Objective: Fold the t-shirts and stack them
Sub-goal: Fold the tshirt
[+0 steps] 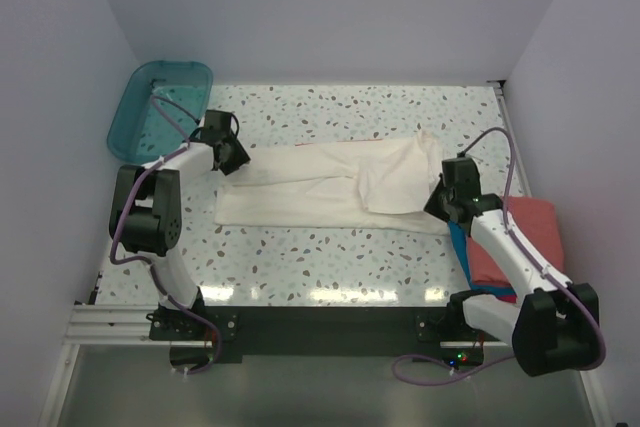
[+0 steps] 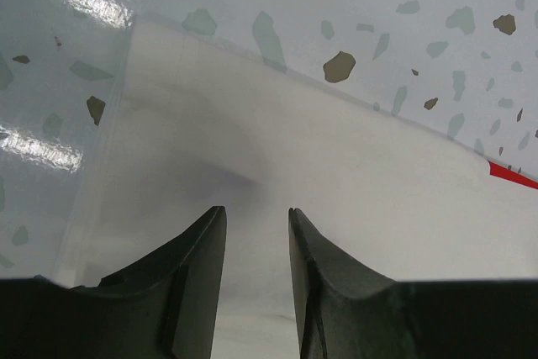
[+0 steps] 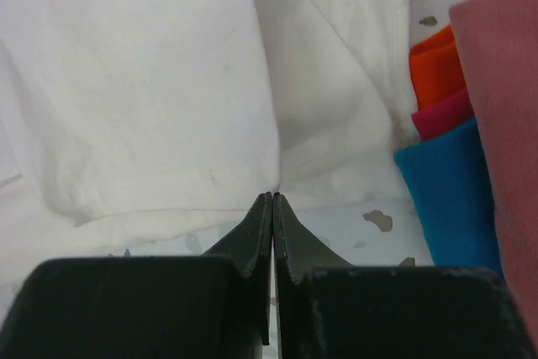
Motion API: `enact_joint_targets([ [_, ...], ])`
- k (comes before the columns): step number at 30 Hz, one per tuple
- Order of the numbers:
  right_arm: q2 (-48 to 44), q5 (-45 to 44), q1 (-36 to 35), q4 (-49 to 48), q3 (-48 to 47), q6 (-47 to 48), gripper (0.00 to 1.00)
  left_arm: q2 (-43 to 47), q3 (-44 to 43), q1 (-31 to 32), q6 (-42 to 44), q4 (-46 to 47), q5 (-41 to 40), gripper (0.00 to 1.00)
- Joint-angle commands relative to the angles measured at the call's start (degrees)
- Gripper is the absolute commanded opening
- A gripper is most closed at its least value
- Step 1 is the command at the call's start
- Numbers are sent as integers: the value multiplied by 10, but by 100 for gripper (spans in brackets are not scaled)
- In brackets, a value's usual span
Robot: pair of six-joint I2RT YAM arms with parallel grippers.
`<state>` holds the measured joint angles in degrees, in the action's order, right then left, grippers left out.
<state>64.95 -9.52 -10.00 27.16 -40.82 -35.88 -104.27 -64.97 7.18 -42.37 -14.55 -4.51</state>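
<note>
Salmon-red shirt (image 1: 530, 232) over blue shirt (image 3: 450, 199): stacked just right of the cream-white shirt (image 1: 330, 187).
Right arm (image 1: 500, 247): jaws clenched at that shirt's right hem; you cannot tell if cloth is caught.
Shirt lies spread on the table (image 1: 330, 107), long axis left-right.
Left arm (image 1: 165, 162): jaws parted over its left end, gripping nothing.
Only the top view shows both ends.

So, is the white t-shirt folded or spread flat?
Partly folded: the white t-shirt lies as a long band, one flap doubled over it.
</note>
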Motion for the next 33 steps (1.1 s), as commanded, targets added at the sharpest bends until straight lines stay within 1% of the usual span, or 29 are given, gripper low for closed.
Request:
enact_joint_targets([
  [1,-39,-7,1,23,40,-24,0,-9,-25,-3,9,7,-1,41],
  [7,-78,12,0,15,79,-39,0,-23,-38,-3,10,1,-1,41],
  [10,-65,11,0,8,79,-31,0,-27,-41,-3,11,1,3,41],
  [11,-59,7,0,18,72,-29,3,-26,-42,-3,15,4,6,42],
  [12,-55,7,0,22,58,-22,16,-27,-45,-2,18,6,13,43],
  [14,-61,5,0,28,46,-18,33,-25,-52,-2,34,10,23,47],
  [15,-65,4,0,31,32,-14,47,-23,-59,-1,42,11,28,48],
  [17,-71,-4,1,35,16,-11,55,-23,-69,2,66,10,35,52],
  [18,-69,-6,-1,36,-3,-9,57,-22,-78,7,73,8,32,53],
  [20,-43,-12,0,32,-34,-8,57,-21,-84,14,94,5,29,53],
  [22,-10,-11,-1,21,-53,-6,56,-23,-99,31,112,-18,6,53],
  [23,8,-2,1,5,-71,-7,56,-25,-102,38,120,-23,-21,52],
  [24,56,0,0,0,-82,-9,56,-30,-110,51,124,-31,-35,50],
  [25,81,-2,1,-6,-95,-10,54,-34,-114,58,128,-52,-52,49],
  [26,109,-4,2,-9,-123,-11,54,-38,-119,63,129,-62,-86,48],
  [27,155,-11,2,-11,-137,-12,54,-48,-127,72,130,-71,-101,46],
  [29,200,-16,5,-19,-163,-13,52,-58,-133,79,128,-99,-144,43],
  [30,219,-12,9,-22,-188,-16,52,-67,-136,85,125,-108,-159,41],
  [31,262,-10,9,-25,-203,-16,52,-73,-137,86,120,-124,-172,40],
  [33,307,-13,10,-21,-251,-15,52,-86,-135,89,113,-138,-198,37],
])
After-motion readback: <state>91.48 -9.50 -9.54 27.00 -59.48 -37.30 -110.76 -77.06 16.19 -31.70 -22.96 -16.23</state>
